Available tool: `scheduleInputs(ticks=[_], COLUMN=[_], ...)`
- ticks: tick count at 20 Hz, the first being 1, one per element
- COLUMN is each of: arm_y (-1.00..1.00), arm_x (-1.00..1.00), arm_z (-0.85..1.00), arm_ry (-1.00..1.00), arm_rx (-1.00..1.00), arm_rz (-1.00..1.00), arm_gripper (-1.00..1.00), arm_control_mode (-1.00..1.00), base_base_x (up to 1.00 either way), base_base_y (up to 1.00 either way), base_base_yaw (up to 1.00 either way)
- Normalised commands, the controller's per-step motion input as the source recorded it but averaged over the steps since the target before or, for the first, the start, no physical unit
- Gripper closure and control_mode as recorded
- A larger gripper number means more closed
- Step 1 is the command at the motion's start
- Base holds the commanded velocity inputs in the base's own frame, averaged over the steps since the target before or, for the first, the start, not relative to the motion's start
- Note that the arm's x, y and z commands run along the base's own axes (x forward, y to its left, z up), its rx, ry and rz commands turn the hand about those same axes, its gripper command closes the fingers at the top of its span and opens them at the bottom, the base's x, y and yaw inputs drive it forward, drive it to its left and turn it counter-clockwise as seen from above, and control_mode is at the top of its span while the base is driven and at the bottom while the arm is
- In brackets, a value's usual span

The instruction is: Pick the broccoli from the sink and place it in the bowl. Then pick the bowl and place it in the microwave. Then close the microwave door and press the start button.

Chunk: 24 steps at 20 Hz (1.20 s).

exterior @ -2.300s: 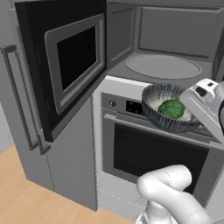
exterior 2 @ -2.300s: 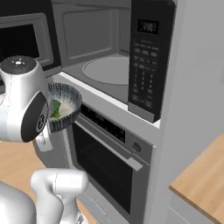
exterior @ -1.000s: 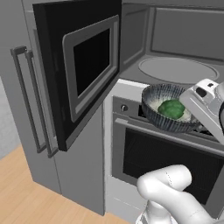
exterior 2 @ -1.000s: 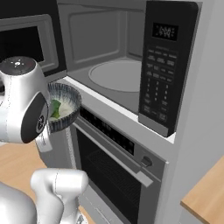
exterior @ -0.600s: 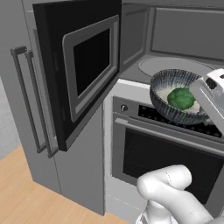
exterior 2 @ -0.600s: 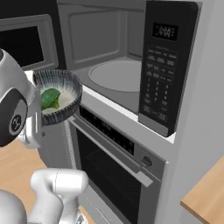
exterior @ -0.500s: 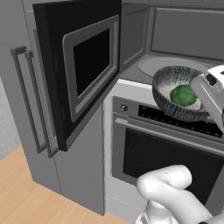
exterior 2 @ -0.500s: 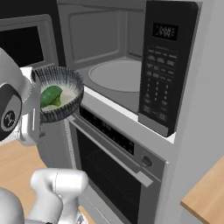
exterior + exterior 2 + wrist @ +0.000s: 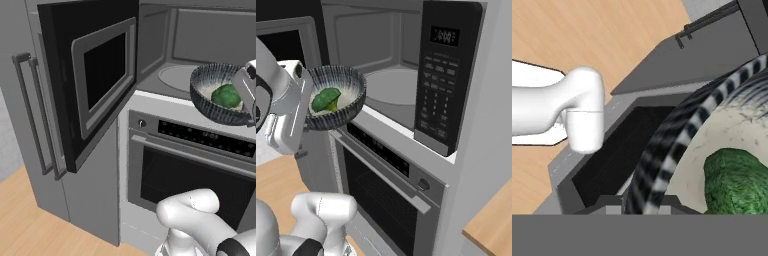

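up close, broccoli point(image 9: 737, 180) in bowl point(image 9: 662, 155), oven point(image 9: 391, 185) below

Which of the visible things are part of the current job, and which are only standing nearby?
Part of the job:
broccoli
bowl
microwave
microwave door
gripper, holding the bowl

Only nearby:
oven
tall cabinet with bar handles

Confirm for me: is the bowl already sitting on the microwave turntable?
No, the bowl with the broccoli hangs in the air outside the microwave, above the oven front.
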Motion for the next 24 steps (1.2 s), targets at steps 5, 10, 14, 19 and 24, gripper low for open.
scheduleInputs(ticks=[5, 10, 14, 19, 24], arm_y=[-0.18, -0.18, -0.14, -0.12, -0.07], arm_x=[0.21, 0.46, 0.38, 0.32, 0.27], arm_z=[0.00, 0.00, 0.00, 0.00, 0.02], arm_ry=[0.00, -0.04, -0.15, -0.14, -0.04], arm_rx=[0.00, 0.00, 0.00, 0.00, 0.00], arm_rz=[-0.01, -0.01, -0.02, -0.03, -0.04], arm_gripper=[1.00, 1.00, 1.00, 1.00, 1.00], arm_control_mode=[-1.00, -1.00, -1.00, -1.00, -1.00], base_base_x=[0.00, 0.00, 0.00, 0.00, 0.00], base_base_y=[0.00, 0.00, 0.00, 0.00, 0.00], base_base_yaw=[0.00, 0.00, 0.00, 0.00, 0.00])
